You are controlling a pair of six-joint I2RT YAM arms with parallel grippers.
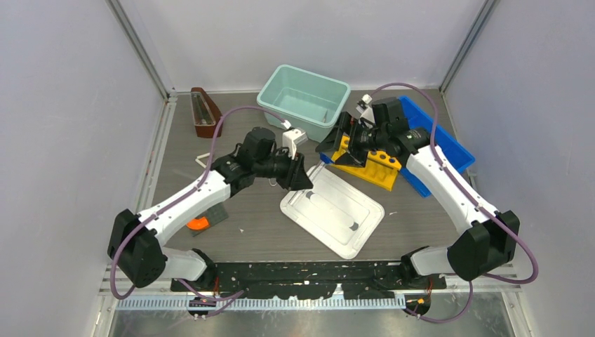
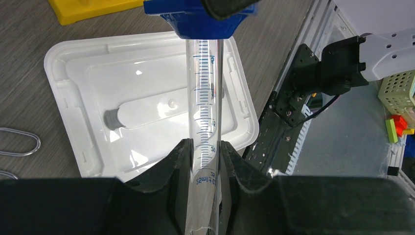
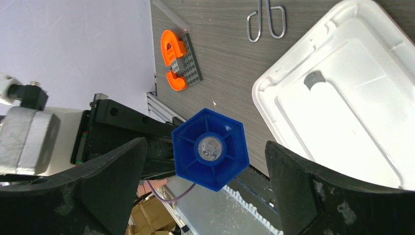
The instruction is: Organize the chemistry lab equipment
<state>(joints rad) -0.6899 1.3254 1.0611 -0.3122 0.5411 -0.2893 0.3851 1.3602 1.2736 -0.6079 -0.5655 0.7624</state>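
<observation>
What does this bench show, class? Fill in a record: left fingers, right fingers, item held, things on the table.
Left fingers: shut on the tube
Right fingers: open, either side of the blue hexagonal base, gaps visible
Item held: graduated cylinder
On table: white lid, wire tongs, orange piece

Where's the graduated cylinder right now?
In the left wrist view, the graduated cylinder is clamped in the left gripper above the white lid, its blue base facing the open right gripper.
</observation>
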